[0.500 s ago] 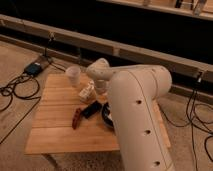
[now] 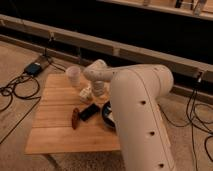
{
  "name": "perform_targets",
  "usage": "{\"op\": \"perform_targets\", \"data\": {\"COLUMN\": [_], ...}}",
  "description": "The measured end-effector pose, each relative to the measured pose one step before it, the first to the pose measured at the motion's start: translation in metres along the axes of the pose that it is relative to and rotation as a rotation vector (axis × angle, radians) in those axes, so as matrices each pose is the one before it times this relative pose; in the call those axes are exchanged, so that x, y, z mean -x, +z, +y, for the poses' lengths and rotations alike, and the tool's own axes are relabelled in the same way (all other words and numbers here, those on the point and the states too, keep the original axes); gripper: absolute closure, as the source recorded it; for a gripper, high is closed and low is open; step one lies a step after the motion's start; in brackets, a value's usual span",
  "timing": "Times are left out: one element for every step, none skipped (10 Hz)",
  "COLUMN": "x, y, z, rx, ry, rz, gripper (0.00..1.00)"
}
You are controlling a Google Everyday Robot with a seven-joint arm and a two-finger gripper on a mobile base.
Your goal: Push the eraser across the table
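Bench [image 2: 50,132]: light slatted wood top.
Cup [image 2: 73,75]: pale, at far edge.
Brown oblong [image 2: 75,118]: lying mid-bench.
End effector [image 2: 87,93]: low over bench beside cup; opening cannot be told.
Eraser [image 2: 89,112]: black, flat, between brown oblong and dark bowl [image 2: 106,116].

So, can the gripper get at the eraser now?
Probably yes. The gripper hovers just beyond the eraser, nothing between them on the table; the brown object and the bowl lie beside the eraser, not in the way.
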Motion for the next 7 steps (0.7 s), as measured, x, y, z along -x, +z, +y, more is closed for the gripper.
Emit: {"op": "perform_targets", "data": {"x": [0.00066,0.00217,0.00334,0.00504,0.00418,0.00679,0.0057], "y": [-0.00051,0.00015,0.00084,0.00128,0.00009,-0.00036,-0.0017], "z": [-0.00025,-0.00227,-0.00453,-0.00426,-0.00102,0.00074,0.00049], "rx": [-0.00235,-0.00577,-0.00897,-0.008,-0.00213,0.00206,0.00438], "ry": [-0.00178,0.00593,0.00995,0.00857,0.00306,0.00341,0.0041], "rz": [-0.00357,-0.00472,-0.00579,-0.00699,-0.00601,-0.01046,-0.01247], "gripper": [0.35,0.35,0.35,0.35,0.35,0.35,0.35]}}
